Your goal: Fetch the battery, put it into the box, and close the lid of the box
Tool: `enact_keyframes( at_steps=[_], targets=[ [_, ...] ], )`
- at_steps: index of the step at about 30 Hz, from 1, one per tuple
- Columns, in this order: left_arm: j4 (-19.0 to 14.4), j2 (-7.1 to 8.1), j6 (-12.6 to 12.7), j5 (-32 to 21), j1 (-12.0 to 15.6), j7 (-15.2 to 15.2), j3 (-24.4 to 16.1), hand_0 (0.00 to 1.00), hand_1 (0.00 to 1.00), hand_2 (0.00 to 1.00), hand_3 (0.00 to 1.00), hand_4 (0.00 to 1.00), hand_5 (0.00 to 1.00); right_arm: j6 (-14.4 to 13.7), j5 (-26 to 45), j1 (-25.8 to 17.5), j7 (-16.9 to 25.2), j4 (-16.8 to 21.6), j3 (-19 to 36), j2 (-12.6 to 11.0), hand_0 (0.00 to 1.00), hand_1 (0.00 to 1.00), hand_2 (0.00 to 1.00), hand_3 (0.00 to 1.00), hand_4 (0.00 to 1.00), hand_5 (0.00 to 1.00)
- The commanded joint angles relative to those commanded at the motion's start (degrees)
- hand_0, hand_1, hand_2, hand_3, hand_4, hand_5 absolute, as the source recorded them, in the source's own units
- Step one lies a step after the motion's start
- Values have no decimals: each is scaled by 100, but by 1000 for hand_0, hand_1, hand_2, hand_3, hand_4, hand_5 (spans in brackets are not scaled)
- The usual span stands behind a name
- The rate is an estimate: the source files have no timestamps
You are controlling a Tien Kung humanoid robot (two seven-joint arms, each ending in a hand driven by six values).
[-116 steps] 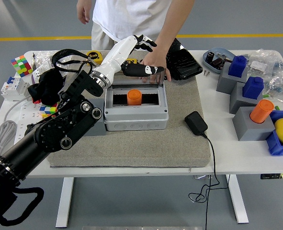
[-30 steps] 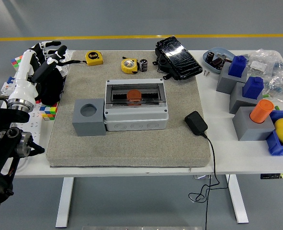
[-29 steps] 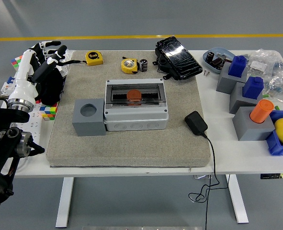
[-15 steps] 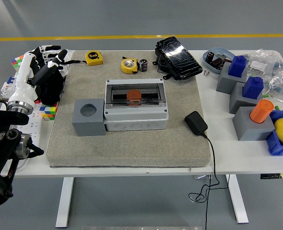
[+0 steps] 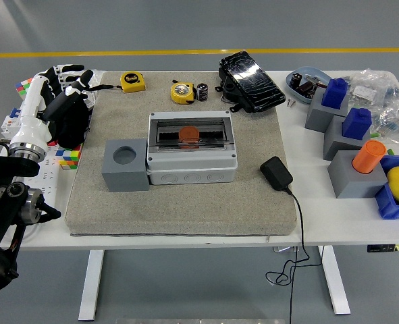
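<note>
Showing one grey box (image 5: pixel 192 156) centre frame, lid shut over one orange battery (image 5: pixel 188 132), and one left hand (image 5: pixel 63 79) upper left, fingers loosely spread, gripping nothing.

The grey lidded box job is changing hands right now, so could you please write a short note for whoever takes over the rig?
Left hand: at the table's left edge, fingers relaxed, holding nothing. Right hand: out of view.
Grey plastic box: on the grey felt mat, its clear lid lying flat and shut.
Orange cylindrical battery: inside the box, visible through the lid.
Grey holder block: left of the box, its round socket empty.
Done: battery is in the box and the lid is down.
Left: nothing visible; perhaps check that the lid has latched.
</note>
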Motion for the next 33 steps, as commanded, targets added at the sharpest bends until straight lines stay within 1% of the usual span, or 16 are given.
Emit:
enact_keyframes(
  at_steps=[12,14,17,24,33],
  targets=[
    [13,-3,-20,-24,-37,-8,-57,415,550,539,601,994,509,2,51,62,-6,-19,-80,-17,558,600,592,546,923,487],
    [27,10,-23,-32,-101,-12,-79,415,550,539,601,994,509,8,57,149,-11,-16,-152,-19,558,600,592,546,923,487],
    [46,58,-39,-21,-147,-10,-49,414,550,539,602,994,509,4,12,168,-5,11,-176,-40,558,600,593,546,924,488],
    [11,39,-55,-23,-8,-6,-82,414,550,540,602,993,508,2,75,41,-16,-24,-210,-31,558,601,593,546,924,488],
    [4,59,-78,-32,16,-12,-97,415,550,541,603,991,506,-1,27,54,-10,-7,-154,-13,557,601,593,545,923,489]
  ],
)
